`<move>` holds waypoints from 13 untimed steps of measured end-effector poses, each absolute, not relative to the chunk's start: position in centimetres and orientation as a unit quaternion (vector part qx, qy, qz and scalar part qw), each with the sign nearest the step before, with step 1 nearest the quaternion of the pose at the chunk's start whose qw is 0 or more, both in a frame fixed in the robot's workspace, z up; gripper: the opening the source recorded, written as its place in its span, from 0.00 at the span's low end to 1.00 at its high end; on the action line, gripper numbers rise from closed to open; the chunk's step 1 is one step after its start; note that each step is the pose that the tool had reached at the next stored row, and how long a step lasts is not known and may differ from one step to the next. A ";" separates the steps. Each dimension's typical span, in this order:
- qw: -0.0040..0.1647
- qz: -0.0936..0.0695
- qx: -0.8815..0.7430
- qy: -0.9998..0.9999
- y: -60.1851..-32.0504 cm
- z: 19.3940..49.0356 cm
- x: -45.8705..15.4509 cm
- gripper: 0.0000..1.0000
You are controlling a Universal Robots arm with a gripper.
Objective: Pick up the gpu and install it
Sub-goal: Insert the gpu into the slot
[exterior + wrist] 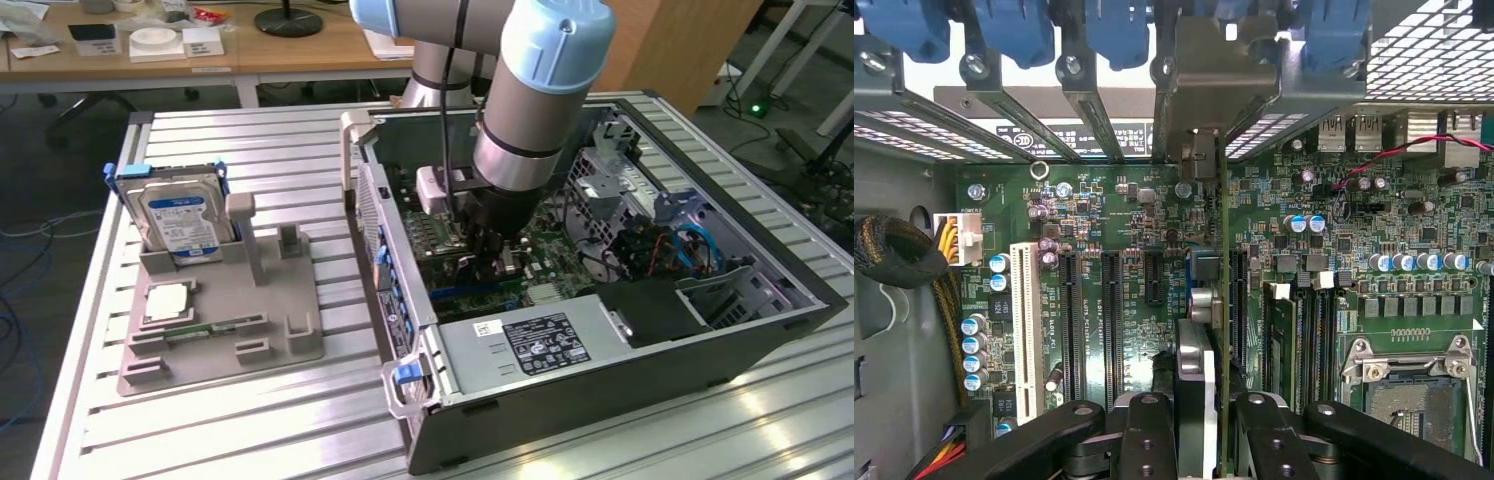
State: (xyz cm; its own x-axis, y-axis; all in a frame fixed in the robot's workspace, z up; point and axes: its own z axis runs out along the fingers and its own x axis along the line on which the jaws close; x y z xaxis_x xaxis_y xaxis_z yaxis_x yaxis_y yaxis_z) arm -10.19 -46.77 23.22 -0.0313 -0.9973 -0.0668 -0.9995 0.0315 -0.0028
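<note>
Dark gpu (1199, 335), clamped edge-down in the jaws for seating, lines up with a motherboard slot (1239, 300), bracket (1206, 80) at the case's (641, 380) rear edge.

One open computer case (601, 330) sits on the worktop (240, 430), beside one grey holder (220, 320) carrying one hard drive (180, 220). One gpu (1194, 365) stands inside the case, and perhaps five blue latches (1014, 28) line its slots.

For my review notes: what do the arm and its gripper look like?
The arm is a silver-grey tube with light blue rounded joint caps and a black band near the wrist. A thin black cable runs down beside it, and a small pale box sits at the wrist. The gripper is black, with jointed link fingers showing round pivot pins.
</note>
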 end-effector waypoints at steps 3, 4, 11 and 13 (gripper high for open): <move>0.025 0.022 -0.696 0.718 -46.8 23.3 -10.2 0.28; 0.025 0.022 -0.696 0.718 -46.8 23.3 -10.2 0.28; 0.025 0.022 -0.695 0.719 -46.8 23.3 -10.2 0.28; 0.025 0.022 -0.693 0.720 -46.8 23.3 -10.2 0.28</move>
